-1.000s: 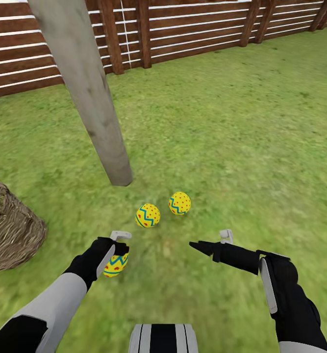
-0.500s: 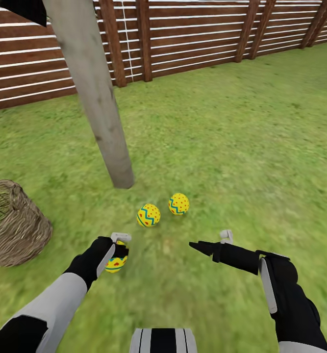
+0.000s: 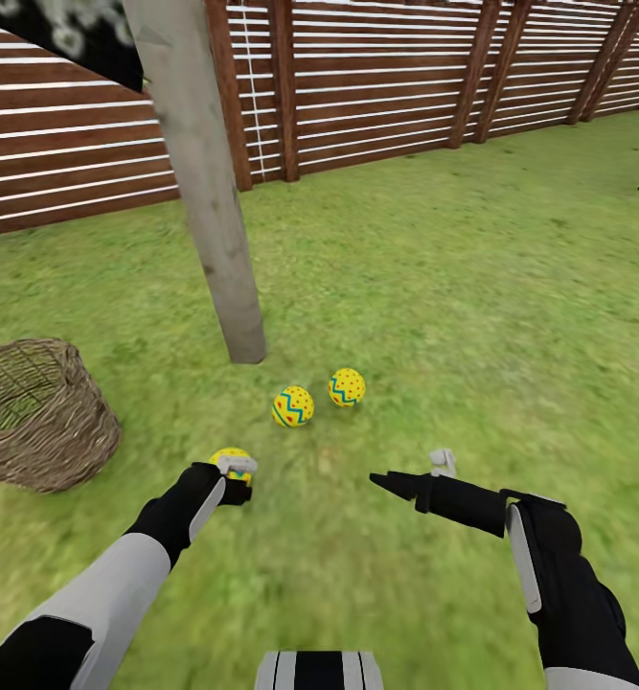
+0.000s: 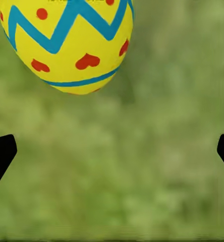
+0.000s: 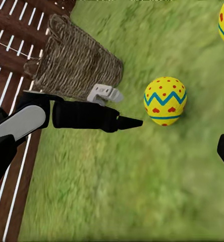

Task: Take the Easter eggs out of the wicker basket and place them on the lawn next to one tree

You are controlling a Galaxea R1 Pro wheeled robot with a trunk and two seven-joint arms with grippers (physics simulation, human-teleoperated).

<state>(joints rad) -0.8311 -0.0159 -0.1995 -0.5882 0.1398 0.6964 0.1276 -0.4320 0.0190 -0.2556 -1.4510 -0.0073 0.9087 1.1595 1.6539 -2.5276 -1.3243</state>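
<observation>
Near the middle of the head view, two Easter eggs sit on the lawn [image 3: 472, 287] just below the base of the tree trunk [image 3: 214, 182]: one egg [image 3: 292, 405] to the left, the other egg [image 3: 347, 387] just right of it, close together but apart. Third egg [image 3: 231, 458] lies on the grass at lower left centre, right at the tips of the left gripper [image 3: 235, 476]; left wrist view shows this egg [image 4: 66, 43] on grass beyond the black fingertips [image 4: 1, 154], which stand wide apart with nothing between them. Right gripper [image 3: 417, 474] at lower right centre hangs over bare grass, fingers spread, holding nothing. Wicker basket [image 3: 41, 412] stands at the left edge of the frame, on the grass, well apart from the eggs; no egg visible through its rim. Brown slat fence [image 3: 376, 86] runs across the top.
</observation>
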